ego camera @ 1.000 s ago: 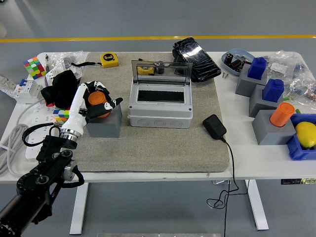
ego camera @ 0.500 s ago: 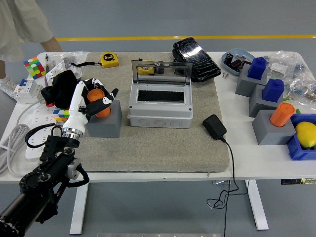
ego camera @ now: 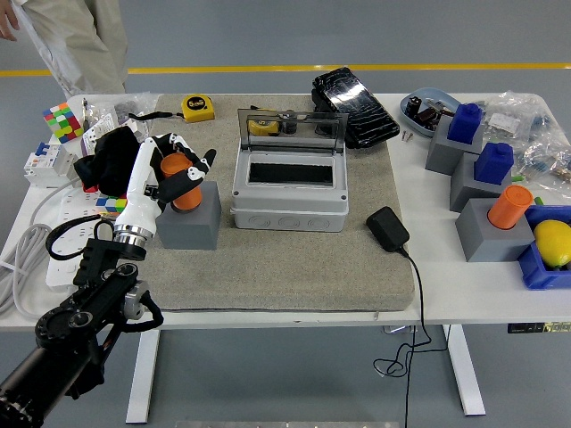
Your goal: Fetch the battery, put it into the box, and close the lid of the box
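An orange cylindrical battery (ego camera: 176, 167) stands at the top of a grey block (ego camera: 189, 226) on the left of the grey mat. My left hand (ego camera: 181, 171) is wrapped around it, white fingers curled on both sides. The grey box (ego camera: 290, 207) sits mid-mat to the right of the block, its clear lid (ego camera: 291, 127) standing open at the back and its inside dark. Another orange battery (ego camera: 509, 207) sits in a grey block at the right. My right arm is out of view.
A person in beige (ego camera: 76, 40) stands at the far left corner. A black adapter (ego camera: 387, 228) lies right of the box. A tape measure (ego camera: 198, 108), black cloth (ego camera: 114, 156), a colour cube (ego camera: 62, 120) and blue pieces on grey blocks (ego camera: 465, 125) surround the mat.
My left hand has closed further on the orange battery and drawn it slightly up and left on the block. A person has walked into view at the top left.
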